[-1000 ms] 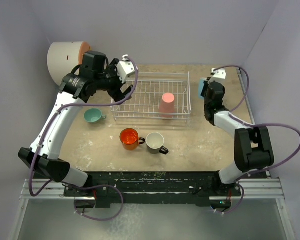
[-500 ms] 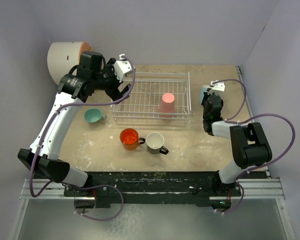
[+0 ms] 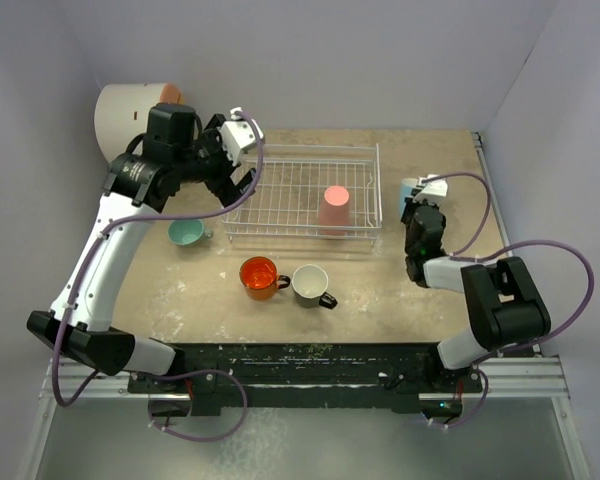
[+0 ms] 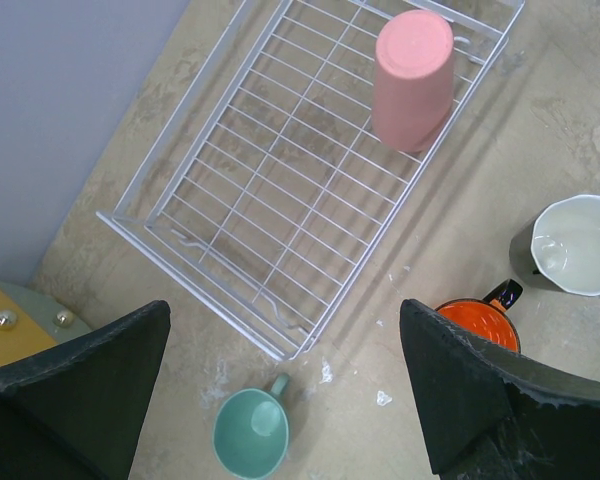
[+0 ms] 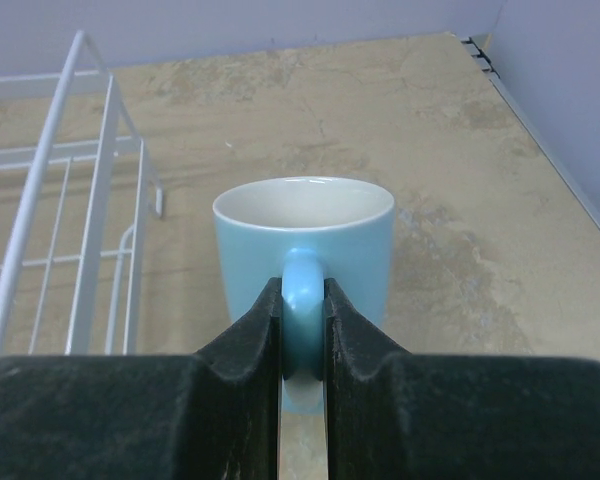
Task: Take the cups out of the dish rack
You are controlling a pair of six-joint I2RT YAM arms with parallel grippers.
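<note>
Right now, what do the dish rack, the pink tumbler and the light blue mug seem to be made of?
Dish rack: white-coated metal wire, going by its thin welded grid. Pink tumbler: probably matte plastic; no glare on it. Light blue mug: likely glazed ceramic; smooth, thick rim, soft sheen.

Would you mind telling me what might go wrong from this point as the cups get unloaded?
The right gripper pinches the light blue mug only by its handle, so it may swing or tip on release. That mug is close to the side wall of the rack and could knock it. The pink tumbler stands upside down in the rack; the open left gripper could topple it when reaching in.
</note>
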